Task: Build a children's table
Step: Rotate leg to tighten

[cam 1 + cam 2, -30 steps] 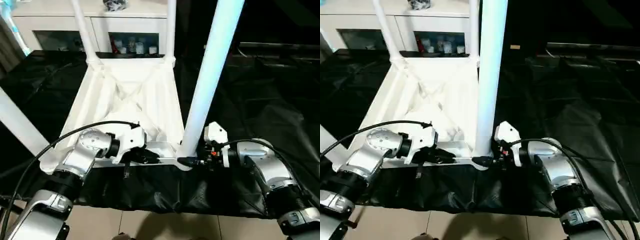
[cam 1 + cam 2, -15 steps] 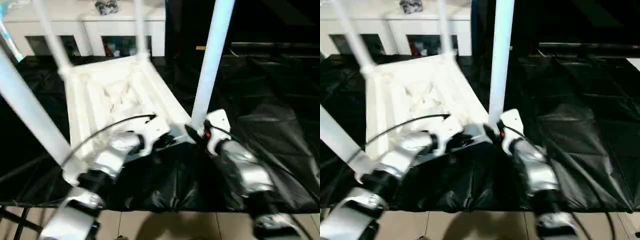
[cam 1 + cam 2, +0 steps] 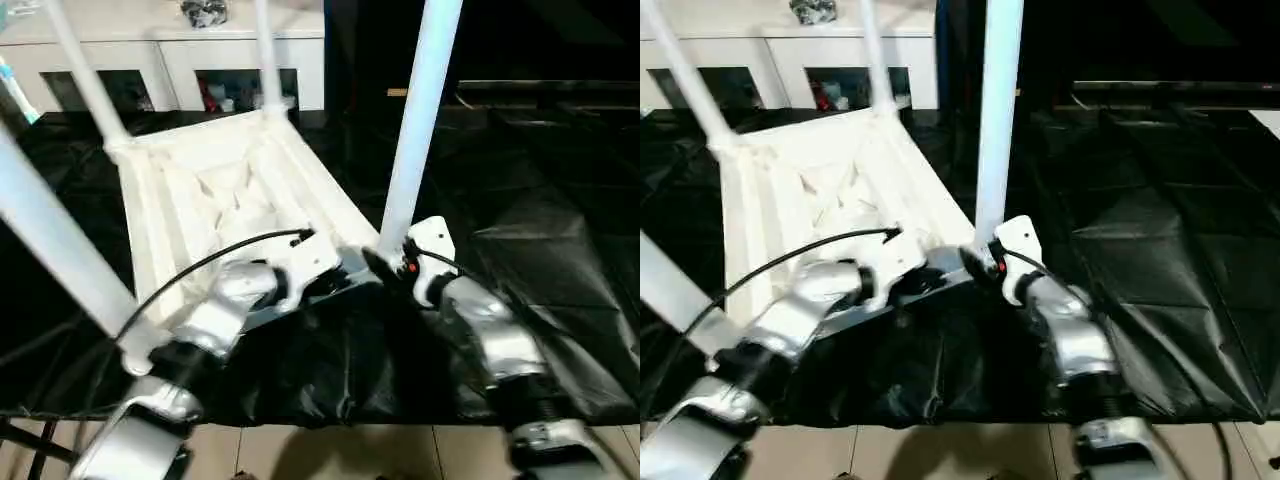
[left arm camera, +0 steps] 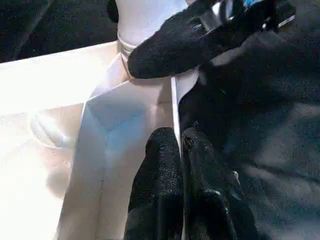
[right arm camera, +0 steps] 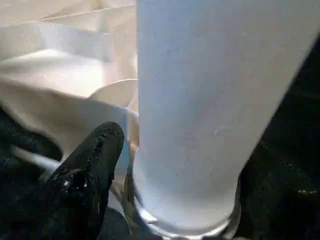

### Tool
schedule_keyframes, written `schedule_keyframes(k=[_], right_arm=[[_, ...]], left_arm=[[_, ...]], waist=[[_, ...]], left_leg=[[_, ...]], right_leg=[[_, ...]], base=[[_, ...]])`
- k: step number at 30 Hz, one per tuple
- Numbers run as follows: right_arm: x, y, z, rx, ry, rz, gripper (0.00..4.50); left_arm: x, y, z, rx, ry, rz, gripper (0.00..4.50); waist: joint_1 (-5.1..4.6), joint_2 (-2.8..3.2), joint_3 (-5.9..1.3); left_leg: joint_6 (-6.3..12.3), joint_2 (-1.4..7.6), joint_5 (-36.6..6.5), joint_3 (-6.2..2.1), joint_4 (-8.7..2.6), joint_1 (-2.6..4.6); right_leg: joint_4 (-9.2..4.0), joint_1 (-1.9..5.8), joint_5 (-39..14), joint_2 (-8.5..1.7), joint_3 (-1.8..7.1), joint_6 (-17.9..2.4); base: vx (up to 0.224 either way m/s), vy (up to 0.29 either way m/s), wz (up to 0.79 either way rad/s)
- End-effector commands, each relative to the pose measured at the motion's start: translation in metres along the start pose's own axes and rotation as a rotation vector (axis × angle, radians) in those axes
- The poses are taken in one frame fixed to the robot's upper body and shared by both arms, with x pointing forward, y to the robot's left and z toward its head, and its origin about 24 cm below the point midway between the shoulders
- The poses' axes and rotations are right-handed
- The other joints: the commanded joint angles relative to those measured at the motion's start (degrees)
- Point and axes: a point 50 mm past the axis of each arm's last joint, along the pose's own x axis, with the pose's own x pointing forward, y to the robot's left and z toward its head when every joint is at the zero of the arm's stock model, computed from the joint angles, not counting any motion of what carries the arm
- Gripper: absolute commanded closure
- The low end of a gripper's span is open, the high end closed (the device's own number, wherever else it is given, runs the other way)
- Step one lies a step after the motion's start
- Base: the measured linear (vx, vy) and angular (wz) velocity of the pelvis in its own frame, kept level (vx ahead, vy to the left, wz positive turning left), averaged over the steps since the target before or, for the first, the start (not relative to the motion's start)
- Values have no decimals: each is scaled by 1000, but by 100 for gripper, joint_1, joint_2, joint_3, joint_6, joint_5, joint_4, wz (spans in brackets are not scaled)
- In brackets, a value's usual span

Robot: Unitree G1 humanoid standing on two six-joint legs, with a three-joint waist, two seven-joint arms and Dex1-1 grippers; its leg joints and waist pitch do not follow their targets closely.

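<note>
- We see the children's table upside down on a black sheet: the white tabletop lies w/ its ribbed underside up, roughly centre-left of the head views
- Four legs stand up from its corners: near-right leg at about 1 o'clock from centre, near-left leg at 9 o'clock, far-left leg at 11 o'clock, far-right leg at 12 o'clock
- Our judgement: assembly is nearly done, all four legs look seated; what's left is prob. confirming the near-right leg is fully home, then turning the table upright
- Our left gripper is clenched on the thin near edge of the tabletop, one finger each side of the wall
- Our right gripper sits at the base of the near-right leg; we see one finger touching beside the leg's foot, but we cannot tell if it is clamped or loose
- The head views give the whole layout, plus a white cabinet w/ glass doors at 12 o'clock behind
- The left wrist view adds the pinch on the edge and the right gripper's black finger against the corner socket
- The right wrist view adds the leg's foot in its round socket, close up
</note>
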Motion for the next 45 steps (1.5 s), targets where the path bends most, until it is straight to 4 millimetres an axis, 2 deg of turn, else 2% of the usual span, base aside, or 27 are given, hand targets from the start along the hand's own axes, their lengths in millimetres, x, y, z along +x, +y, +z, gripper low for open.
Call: schedule_keyframes(k=[1,2,3,4,6,8,9,12,14,15,17,18,23,27,28,29,30,31,33,34,36,37,39,41,42,43,45], right_arm=[[1,9,9,-47,-31,130,90],[-2,9,8,-63,-24,183,90],[-4,9,7,-70,-19,204,90],[-7,9,7,-85,-9,253,90],[-11,11,6,-98,1,328,90],[-14,13,5,-93,9,413,90],[-15,13,5,-91,10,430,90],[-16,16,4,-94,31,518,90],[-16,16,4,-93,35,531,105],[-15,16,4,-91,36,534,105],[-15,15,5,-88,38,545,105],[-15,15,5,-88,38,545,133],[-16,15,4,-79,48,574,171],[-19,15,2,-74,47,568,182],[-20,15,1,-67,42,555,183],[-21,15,0,-45,31,520,183],[-22,15,-1,-33,30,492,183],[-21,15,-2,-25,22,461,184],[-21,16,-3,-21,17,443,184],[-17,17,-7,-4,25,345,184],[-15,17,-10,5,28,274,184],[-9,18,-13,50,21,163,185],[-4,18,-14,88,17,85,186],[7,21,-16,184,14,-77,186],[10,22,-16,199,15,-99,186],[15,24,-15,207,22,-138,186],[25,28,-11,213,22,-190,186]], left_arm=[[-2,-5,-3,31,22,-64,450],[-7,-6,-6,38,27,-82,450],[-9,-6,-7,40,28,-88,450],[-13,-7,-9,44,29,-105,450],[-19,-7,-13,48,30,-130,450],[-27,-6,-16,56,26,-159,450],[-28,-6,-17,58,23,-165,450],[-37,-5,-16,61,13,-205,450],[-39,-4,-16,75,21,-222,450],[-39,-4,-16,78,24,-229,450],[-40,-4,-16,87,26,-247,450],[-40,-4,-16,88,27,-248,450],[-40,-3,-16,97,32,-265,450],[-37,-3,-15,94,31,-261,450],[-35,-3,-15,90,29,-253,450],[-31,-2,-15,85,35,-224,450],[-28,-2,-15,81,38,-208,450],[-25,-2,-15,74,40,-186,450],[-23,-2,-14,69,40,-173,450],[-13,-4,-10,46,20,-134,450],[-5,-5,-6,34,8,-109,450],[8,-9,1,12,-13,-83,450],[17,-12,6,0,-27,-63,450],[37,-19,19,-34,-67,-40,450],[40,-20,22,-41,-74,-37,450],[46,-23,27,-43,-84,-26,450],[55,-25,35,-36,-94,0,450]], waist=[[24,-21,-342],[12,-74,-330],[26,-45,-324],[30,-43,-323],[35,-108,-321],[58,-128,-321],[65,-105,-324],[100,-170,-326],[127,-144,-321],[129,-184,-321],[149,-165,-319],[154,-172,-323],[180,-170,-338],[193,-187,-340],[196,-124,-338],[193,-161,-334],[221,-168,-324],[247,-108,-324],[245,-128,-309],[261,-47,-298],[222,-114,-262],[216,-73,-267],[173,-79,-266],[136,-76,-270],[106,-1,-274],[101,-16,-302],[75,-10,-308]], left_leg=[[398,92,-1173,5,-366,17],[391,104,-1236,14,-370,19],[374,105,-1268,3,-377,15],[360,109,-1311,2,-378,23],[391,109,-1302,12,-377,13],[420,111,-1222,8,-375,20],[416,121,-1212,9,-376,18],[462,132,-1066,28,-369,23],[443,140,-1057,30,-371,37],[425,140,-1055,33,-375,37],[387,142,-1093,31,-380,47],[365,142,-1083,29,-380,47],[372,135,-952,34,-365,47],[398,134,-897,39,-356,46],[383,133,-914,34,-356,49],[370,130,-972,43,-356,51],[356,132,-1000,41,-363,57],[313,136,-1037,31,-371,65],[221,129,-1246,28,-393,75],[140,127,-1400,15,-402,94],[24,110,-1652,7,-436,97],[-30,89,-1739,-9,-437,109],[-77,89,-1828,-14,-447,125],[-96,74,-1797,-16,-446,121],[-110,71,-1837,-24,-448,116],[-67,53,-1753,-40,-442,87],[-18,54,-1645,-23,-428,83]], right_leg=[[-405,341,-680,-306,220,-1420],[-421,328,-802,-303,224,-1399],[-420,331,-930,-315,226,-1373],[-424,324,-1009,-316,225,-1358],[-426,329,-1073,-312,228,-1321],[-423,319,-1102,-322,228,-1312],[-407,321,-1083,-321,230,-1315],[-376,306,-929,-321,231,-1376],[-378,289,-950,-323,236,-1378],[-379,289,-946,-320,237,-1370],[-380,283,-1017,-330,239,-1353],[-371,286,-975,-331,242,-1365],[-336,301,-701,-326,241,-1409],[-332,307,-617,-324,240,-1426],[-329,303,-630,-324,241,-1430],[-348,302,-685,-315,241,-1412],[-367,302,-771,-319,248,-1365],[-369,298,-879,-329,251,-1323],[-415,288,-1151,-319,245,-1254],[-435,274,-1391,-335,251,-1197],[-485,274,-1796,-320,247,-1060],[-507,278,-2097,-326,251,-933],[-544,257,-2201,-315,254,-875],[-550,242,-2158,-304,259,-857],[-564,252,-2085,-302,250,-880],[-531,300,-1935,-297,240,-883],[-525,280,-1742,-292,254,-928]], base=[[0,0,0],[0,0,0],[0,0,0],[0,0,0],[0,0,0],[0,0,0],[0,0,0],[0,0,0],[0,0,0],[0,0,0],[0,0,0],[0,0,0],[0,0,0],[0,0,0],[0,0,0],[0,0,0],[0,0,0],[0,0,0],[0,0,0],[0,0,0],[0,0,0],[0,0,0],[0,0,0],[0,0,0],[0,0,0],[0,0,0],[0,0,0]])
